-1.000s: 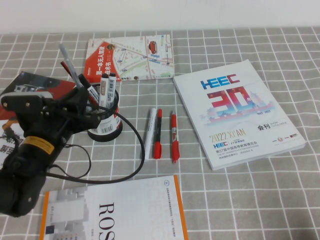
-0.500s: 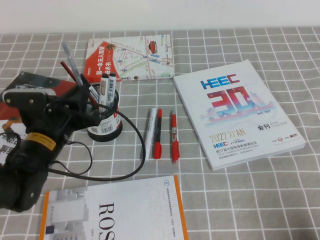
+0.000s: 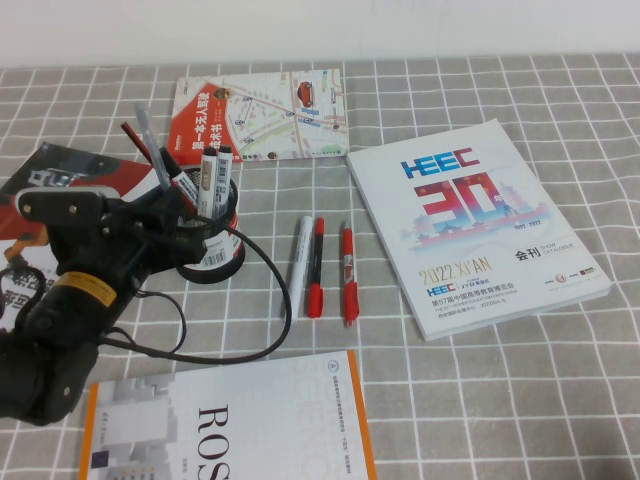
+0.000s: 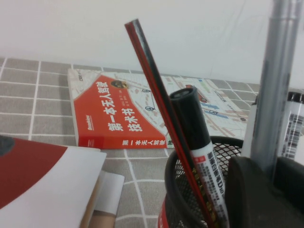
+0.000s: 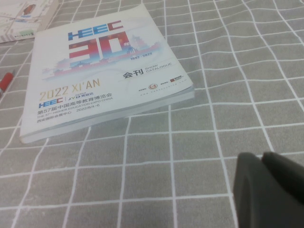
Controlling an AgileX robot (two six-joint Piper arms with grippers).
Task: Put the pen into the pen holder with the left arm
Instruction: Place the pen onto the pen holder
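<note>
The pen (image 3: 150, 140), slim and grey-silver, stands nearly upright with my left gripper (image 3: 172, 200) shut on its lower part. The gripper sits at the left rim of the pen holder (image 3: 212, 235), a black mesh cup with a barcode label. In the left wrist view the pen (image 4: 280, 71) rises between the two black fingers (image 4: 249, 190) of my left gripper (image 4: 271, 178), beside the holder's mesh (image 4: 183, 190). Its lower end is hidden by the fingers. The holder holds a red-and-black pen (image 4: 154, 90) and black-capped white markers (image 4: 202, 147). My right gripper (image 5: 263, 187) hovers shut above the checked cloth.
A white marker (image 3: 302, 255) and two red pens (image 3: 316, 268) (image 3: 348, 275) lie right of the holder. Around them lie a map booklet (image 3: 258, 115), the HEEC catalogue (image 3: 475, 235), an orange-edged book (image 3: 230, 420) and a red magazine (image 3: 60, 175). A black cable (image 3: 275, 300) loops over the cloth.
My left gripper has carried the pen a little lower, closer to the holder's rim. Nothing else has moved.
</note>
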